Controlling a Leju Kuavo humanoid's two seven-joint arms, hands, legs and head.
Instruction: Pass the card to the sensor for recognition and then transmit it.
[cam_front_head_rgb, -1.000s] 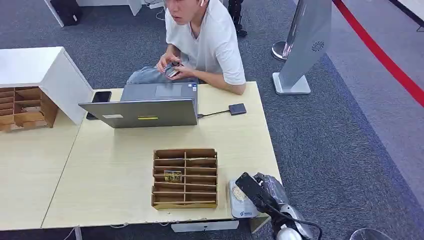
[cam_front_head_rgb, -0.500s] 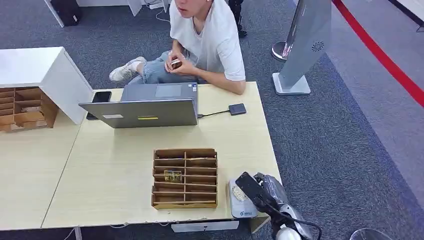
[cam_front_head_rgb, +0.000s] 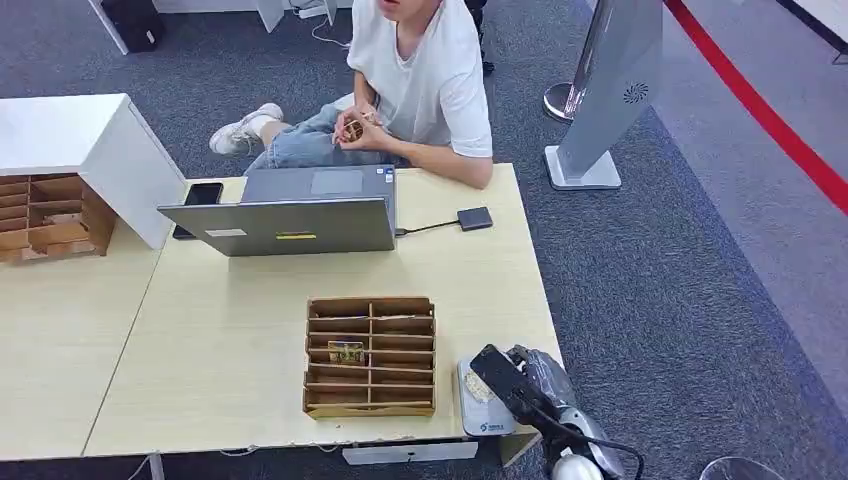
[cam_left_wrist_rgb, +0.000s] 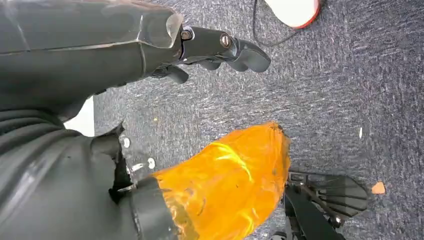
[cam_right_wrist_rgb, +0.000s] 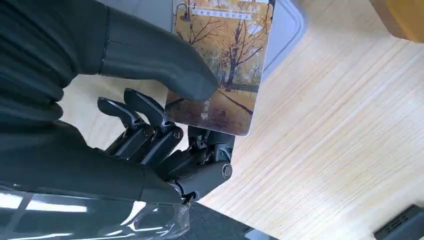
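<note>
1. The desk (cam_front_head_rgb: 250, 330) shows pale, matt wood grain.
2. A glossy printed card (cam_right_wrist_rgb: 220, 65) catches light between dark, smooth plastic fingers (cam_right_wrist_rgb: 150, 112).
3. The divided organiser (cam_front_head_rgb: 370, 355) appears brown wood.
4. The floor (cam_front_head_rgb: 680, 280) is rough grey carpet.

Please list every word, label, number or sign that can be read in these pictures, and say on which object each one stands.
None can be read with certainty.
Card held by the right hand: printed lines along one edge and small characters, too blurred.
Sensor: blue mark, too small.
Laptop: white label and yellow strip, too small.
Grey stand: round dotted mark, no letters.
</note>
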